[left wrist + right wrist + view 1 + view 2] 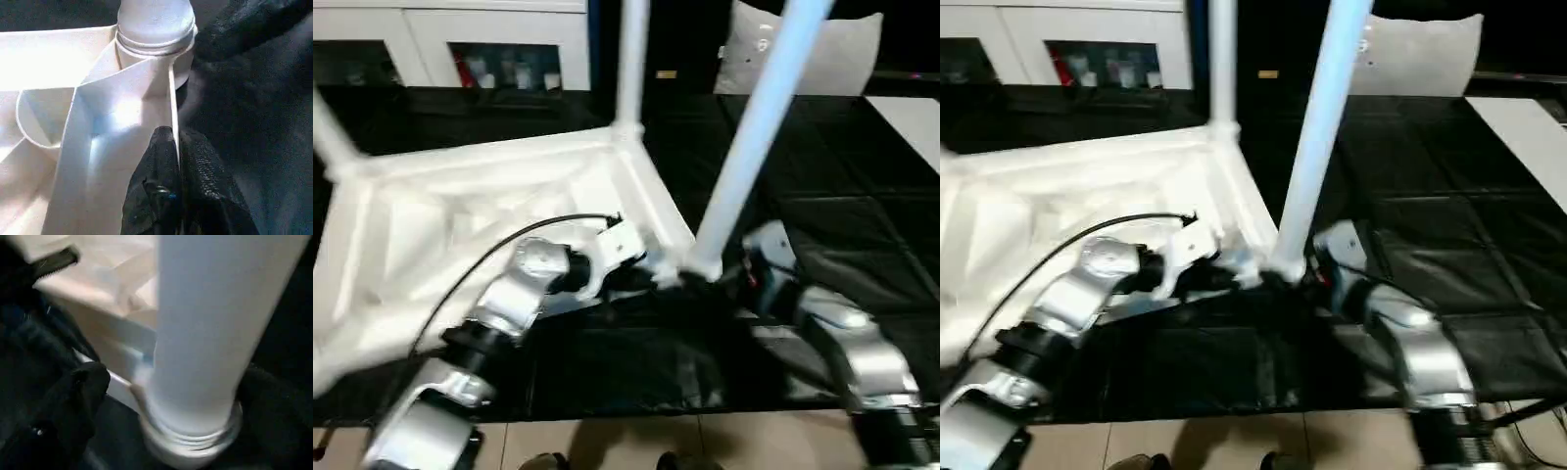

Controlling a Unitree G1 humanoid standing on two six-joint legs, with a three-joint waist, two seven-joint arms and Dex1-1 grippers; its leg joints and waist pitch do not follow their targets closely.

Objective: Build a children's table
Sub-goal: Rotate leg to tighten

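Three smooth tapered legs rise from the children's table [489,206], upside down on black cloth [862,225], ribbed white plastic. Left gripper [173,161] pinches its thin rim; right gripper [171,396] gapes around the near leg [754,137].

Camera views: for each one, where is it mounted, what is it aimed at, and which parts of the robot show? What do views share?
Left and right eye views: head camera, looking down at the upturned children's table on black cloth; both silver forearms show.
Left wrist view: on the left arm; the left gripper pinches the table's rim wall below a leg socket.
Right wrist view: on the right arm, close on the near leg; right gripper fingers flank it.
Shared: that near leg and its corner.
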